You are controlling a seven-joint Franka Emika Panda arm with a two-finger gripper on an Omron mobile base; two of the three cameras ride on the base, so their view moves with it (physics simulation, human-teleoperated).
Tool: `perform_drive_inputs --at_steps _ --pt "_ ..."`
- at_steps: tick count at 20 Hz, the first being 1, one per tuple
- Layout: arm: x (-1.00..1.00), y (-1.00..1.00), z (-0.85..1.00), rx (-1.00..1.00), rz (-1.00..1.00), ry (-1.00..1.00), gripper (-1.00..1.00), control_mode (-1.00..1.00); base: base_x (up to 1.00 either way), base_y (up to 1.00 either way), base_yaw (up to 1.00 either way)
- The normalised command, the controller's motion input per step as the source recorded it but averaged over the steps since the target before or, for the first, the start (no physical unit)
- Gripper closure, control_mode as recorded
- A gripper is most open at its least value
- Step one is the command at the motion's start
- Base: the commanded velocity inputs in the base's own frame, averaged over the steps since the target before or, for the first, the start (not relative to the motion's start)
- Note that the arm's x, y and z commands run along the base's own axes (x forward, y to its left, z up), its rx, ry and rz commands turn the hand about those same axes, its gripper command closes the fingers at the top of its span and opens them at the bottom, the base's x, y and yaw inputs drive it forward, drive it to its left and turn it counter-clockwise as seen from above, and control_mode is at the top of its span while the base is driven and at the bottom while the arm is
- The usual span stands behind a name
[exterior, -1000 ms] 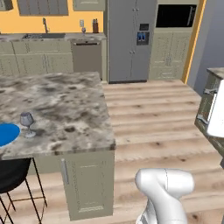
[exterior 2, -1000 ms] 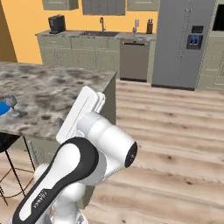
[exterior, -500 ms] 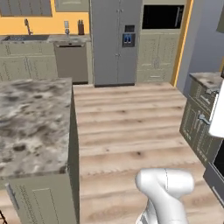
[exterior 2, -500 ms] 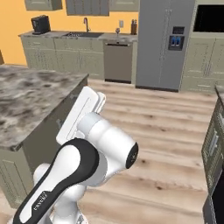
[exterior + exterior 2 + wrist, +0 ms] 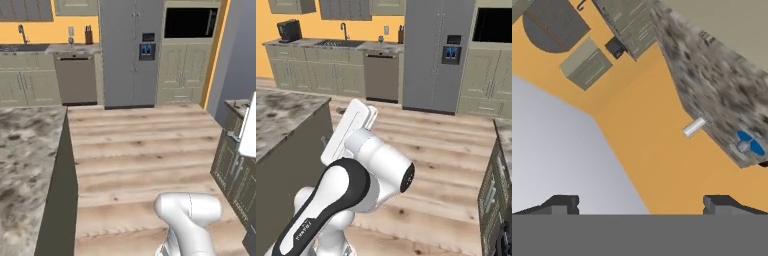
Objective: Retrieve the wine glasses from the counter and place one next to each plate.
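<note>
Wooden floor [image 5: 145, 150] spreads ahead of you | island table [image 5: 25, 165] close on your left | end effector [image 5: 641, 202] fingers spread wide, pinching nothing | hand view, rolled: blue plate [image 5: 751, 143] on a granite table with one wine glass [image 5: 742, 146] touching it | far wall: sink table [image 5: 341, 45], dishwasher [image 5: 381, 77], fridge [image 5: 438, 55]

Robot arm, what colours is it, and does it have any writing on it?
The arm is glossy white with rounded, bulging joints and a curved black band. Small white lettering runs along the lower part of the band; it is too small to read. The pincer has two small dark grey, blocky fingertips.
</note>
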Motion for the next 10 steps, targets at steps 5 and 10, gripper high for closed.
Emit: perform_drive_inputs --at_steps 5,10 --pt "0.0 0.0 0.0 0.0 0.0 0.0 -1.0 1.0 1.0 -0.12 0.11" --pt "0.0 0.0 0.0 0.0 0.0 0.0 -1.0 1.0 0.8 -0.56 0.36"
